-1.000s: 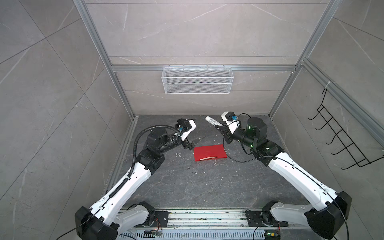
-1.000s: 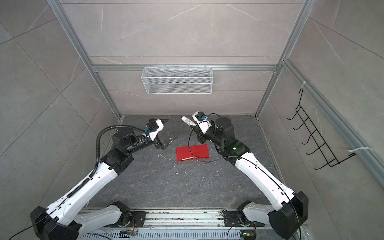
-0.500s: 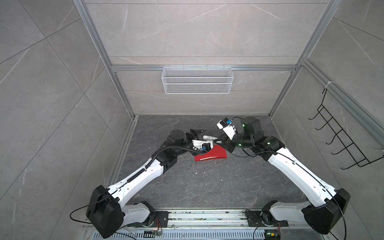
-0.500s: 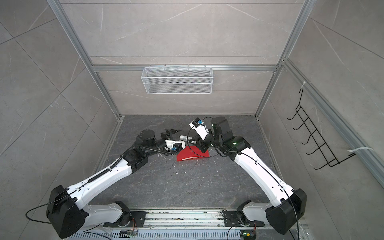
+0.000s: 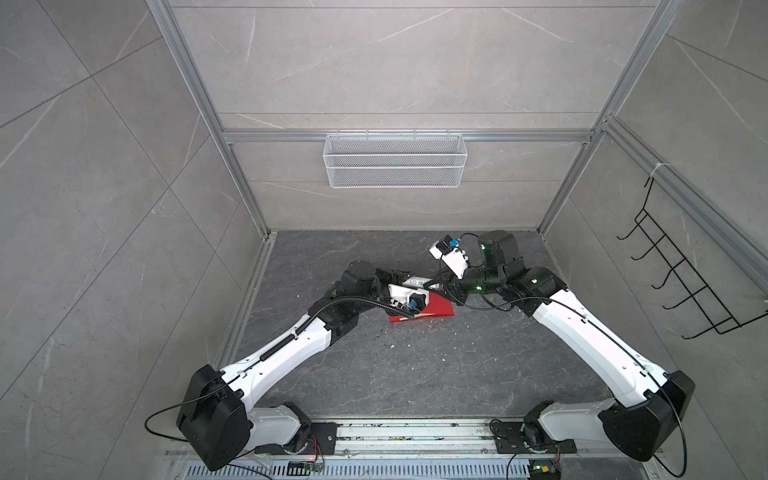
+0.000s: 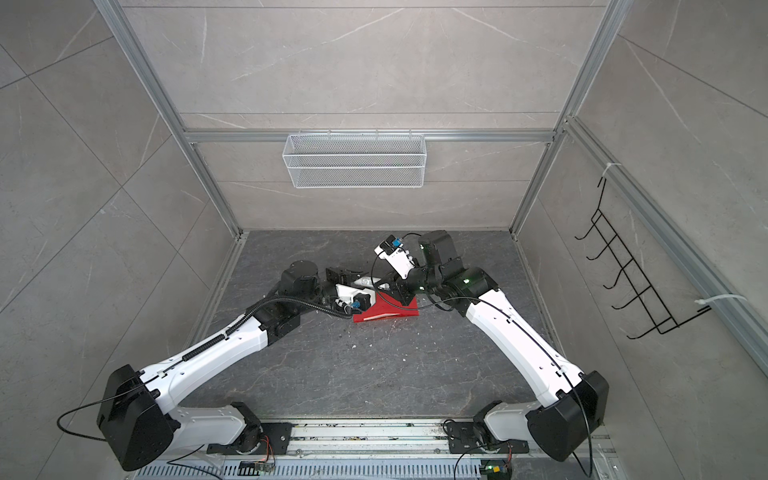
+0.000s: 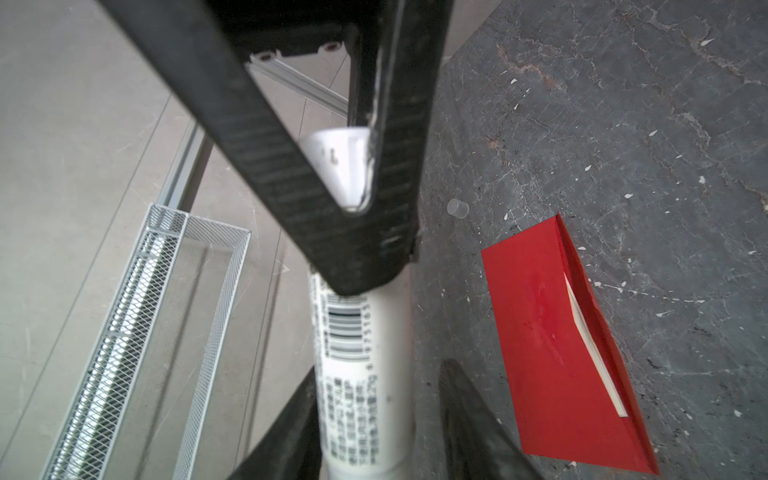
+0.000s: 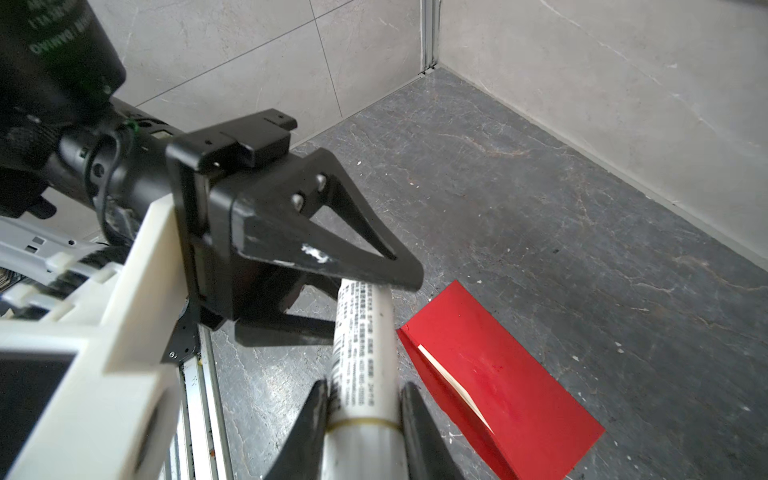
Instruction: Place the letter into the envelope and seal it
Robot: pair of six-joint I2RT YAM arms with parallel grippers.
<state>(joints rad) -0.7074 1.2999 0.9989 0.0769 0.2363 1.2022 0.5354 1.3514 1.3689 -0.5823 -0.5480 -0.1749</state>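
1. The letter point(image 7: 610, 386) is sitting inside the red envelope point(image 7: 540, 332), which is lying mid-tabletop point(image 7: 623, 124) toward the back edge.
2. The right claw point(image 8: 363, 388) is gripping the glue stick point(image 8: 365, 361). The left claw point(image 8: 370, 305) is flanking its far end, and its grip cannot be told.
3. Sealing is probably beginning: next, the left claw is closing on the glue stick and the right one is letting go.

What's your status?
Right gripper shut on white cylindrical glue tube; left gripper around far end, grip unclear. Red paper envelope, flap ajar, pale letter inside. Nothing blocking.
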